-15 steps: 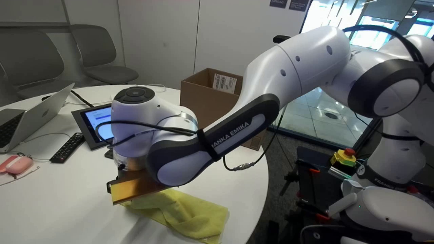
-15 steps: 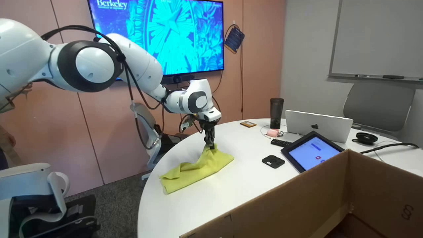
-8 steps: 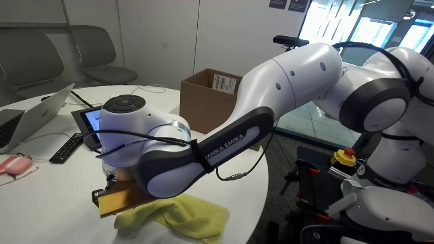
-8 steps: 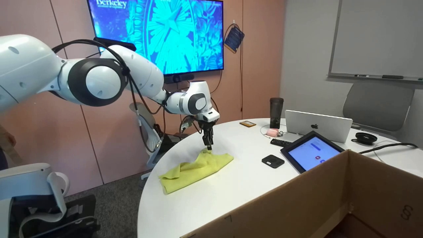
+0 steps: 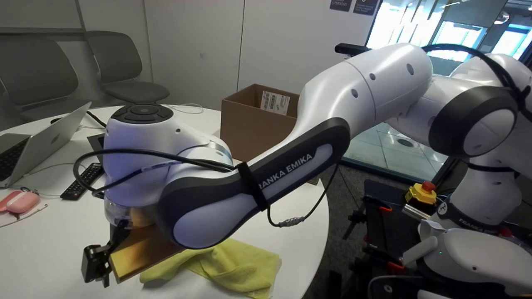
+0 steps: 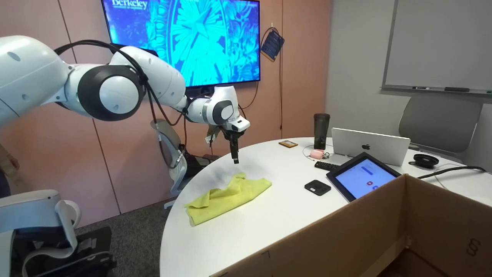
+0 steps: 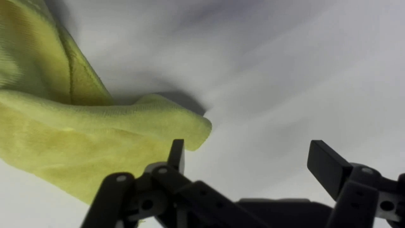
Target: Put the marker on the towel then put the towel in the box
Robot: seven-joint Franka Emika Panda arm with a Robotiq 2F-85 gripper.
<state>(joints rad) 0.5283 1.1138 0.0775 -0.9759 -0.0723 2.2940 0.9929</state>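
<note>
Step in hand, as I judge: taking up the towel [image 6: 230,198]. Next: line up over a fold, descend, pinch. Gripper [image 7: 245,148]: spread wide, nothing held or touched, above the tabletop [image 6: 284,165]. Towel: yellow, rumpled, below and just aside. Marker: not in sight, perhaps inside the folds. Box [image 5: 255,128]: brown cardboard, well apart from the towel.

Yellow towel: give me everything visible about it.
The towel is yellow-green, soft, fuzzy-looking cloth, folded and rumpled, lying on the white table near its rounded edge. One end narrows to a blunt tip. Only the table visibly touches it; the open gripper hangs above, apart. Its inner folds are hidden.
</note>
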